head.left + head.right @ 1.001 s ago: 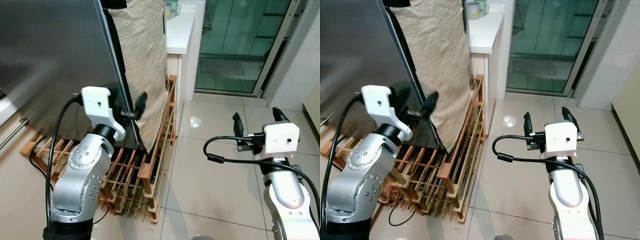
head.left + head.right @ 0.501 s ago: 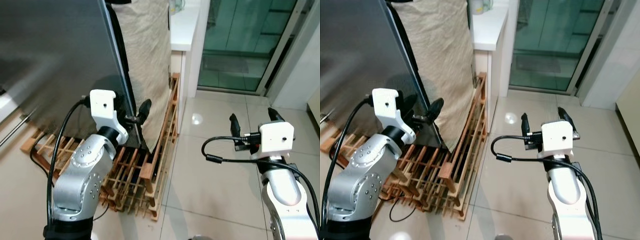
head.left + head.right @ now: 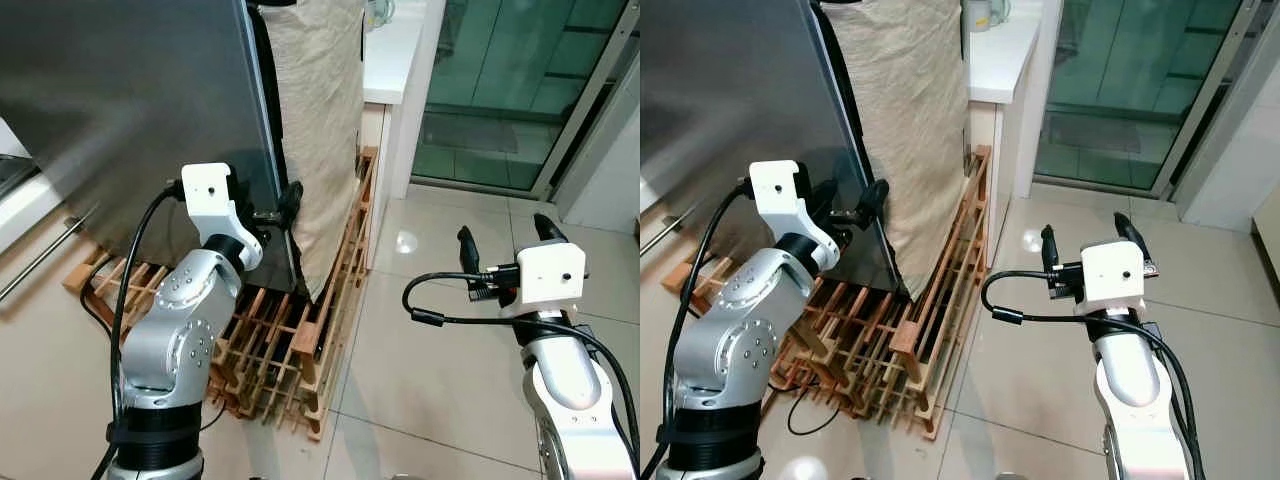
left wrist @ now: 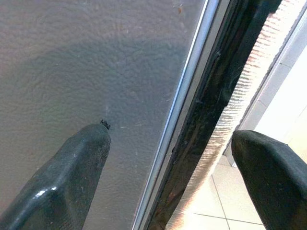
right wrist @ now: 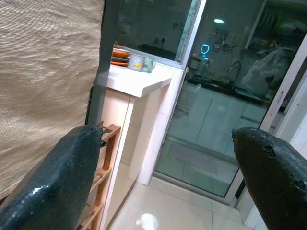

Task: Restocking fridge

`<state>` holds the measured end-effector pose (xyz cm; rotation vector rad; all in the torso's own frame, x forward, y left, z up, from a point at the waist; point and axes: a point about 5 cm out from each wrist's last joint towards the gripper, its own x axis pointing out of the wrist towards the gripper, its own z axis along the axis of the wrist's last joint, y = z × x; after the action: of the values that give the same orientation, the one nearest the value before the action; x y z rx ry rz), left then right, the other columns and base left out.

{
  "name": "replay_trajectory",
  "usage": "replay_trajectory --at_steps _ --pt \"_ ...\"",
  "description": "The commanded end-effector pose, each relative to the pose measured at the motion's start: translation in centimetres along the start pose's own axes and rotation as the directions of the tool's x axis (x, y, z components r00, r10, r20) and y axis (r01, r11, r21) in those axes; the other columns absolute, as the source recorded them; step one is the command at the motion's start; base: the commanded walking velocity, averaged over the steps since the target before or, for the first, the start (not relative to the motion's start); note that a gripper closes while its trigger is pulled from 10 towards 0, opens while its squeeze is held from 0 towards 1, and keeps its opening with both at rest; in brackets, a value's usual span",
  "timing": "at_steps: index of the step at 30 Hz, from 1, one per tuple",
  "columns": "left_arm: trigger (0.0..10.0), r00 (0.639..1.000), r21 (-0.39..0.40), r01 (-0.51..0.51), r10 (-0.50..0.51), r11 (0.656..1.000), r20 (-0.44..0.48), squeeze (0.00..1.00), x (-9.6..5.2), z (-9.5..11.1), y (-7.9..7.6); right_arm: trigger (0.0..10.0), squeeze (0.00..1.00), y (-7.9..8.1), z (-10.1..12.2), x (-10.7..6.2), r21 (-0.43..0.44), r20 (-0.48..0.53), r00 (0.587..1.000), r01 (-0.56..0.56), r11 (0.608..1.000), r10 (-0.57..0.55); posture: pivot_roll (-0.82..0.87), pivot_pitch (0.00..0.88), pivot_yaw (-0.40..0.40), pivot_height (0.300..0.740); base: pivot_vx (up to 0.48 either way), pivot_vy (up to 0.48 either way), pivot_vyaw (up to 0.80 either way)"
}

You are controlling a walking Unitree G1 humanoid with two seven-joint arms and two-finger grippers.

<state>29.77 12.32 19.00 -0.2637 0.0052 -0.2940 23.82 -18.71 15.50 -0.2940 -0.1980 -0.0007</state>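
Left arm: it is bending up at the elbow and reaching forward, bringing the left gripper [image 3: 272, 207] level with the free edge of the fridge door [image 3: 130, 110].
Left fingers: they are standing spread, one finger [image 4: 72, 179] lying over the door's grey face and the other [image 4: 273, 177] out past the edge; whether either is touching the door is hard to tell.
Right arm: it is reaching forward over the tiled floor [image 3: 440, 350], forearm roughly level, with the right gripper [image 3: 503, 240] pointing toward the glass sliding door [image 3: 500, 90], well apart from the fridge.
Right fingers: they are standing wide apart, holding nothing.
Fridge door: it is showing as a large dark grey panel with a fine leathery grain, filling the robot's left side; a thin pale metal strip [image 4: 184, 96] is running down its edge, with a black seal just beside it.
Beige cloth: a woven cover [image 3: 320, 120] is hanging just behind the door edge.
Wooden rack: a slatted frame [image 3: 290, 340] is lying on the floor under the fridge and the cloth.
White bench: it [image 3: 395, 50] is standing beyond the cloth, carrying a mug [image 5: 136, 62].
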Motion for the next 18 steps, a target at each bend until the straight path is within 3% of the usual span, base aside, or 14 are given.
replay_trajectory --at_steps 1,18 --pt "10.0 0.999 0.001 0.050 -0.050 0.999 -0.006 0.00 0.0 0.2 -0.6 10.0 0.00 -0.1 -0.1 0.1 -0.008 0.002 1.000 0.003 1.000 -0.003 -0.20 0.000 0.089 0.740 0.000 0.000 0.00" --pt "10.0 0.986 -0.080 0.154 -0.158 0.985 -0.046 0.00 -0.4 0.1 -1.9 10.0 0.00 0.0 -0.5 0.0 -0.013 -0.006 1.000 -0.003 1.000 0.003 -0.19 0.000 0.082 0.740 0.000 0.000 0.00"
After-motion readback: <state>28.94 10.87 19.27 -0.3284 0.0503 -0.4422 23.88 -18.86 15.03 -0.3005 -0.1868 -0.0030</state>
